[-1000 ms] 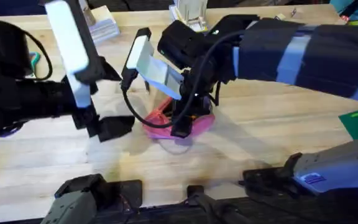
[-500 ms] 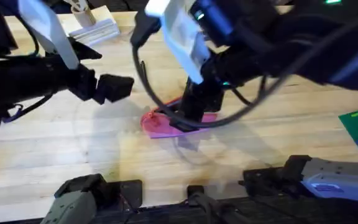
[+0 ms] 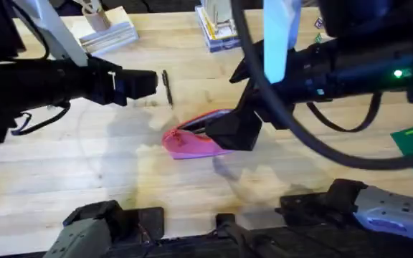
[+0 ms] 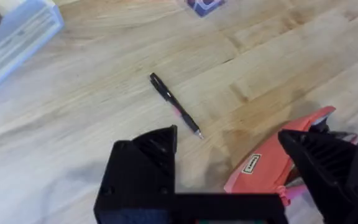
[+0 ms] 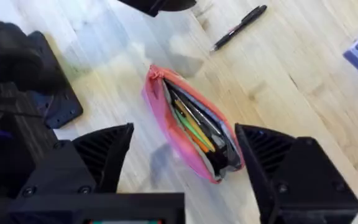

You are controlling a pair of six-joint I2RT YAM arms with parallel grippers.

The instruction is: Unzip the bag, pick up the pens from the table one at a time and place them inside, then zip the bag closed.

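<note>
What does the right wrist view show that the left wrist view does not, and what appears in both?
Right wrist only: the bag's open mouth, with pens and pencils lying inside. Left wrist only: a white label on the bag's outside, and a clear plastic box at the table's far edge. Both share: the black pen lying loose on the table beside the pink bag, and each arm's own tool open above them.

Bag [image 3: 192,141] half hidden beneath right claw [image 3: 239,132].
</note>
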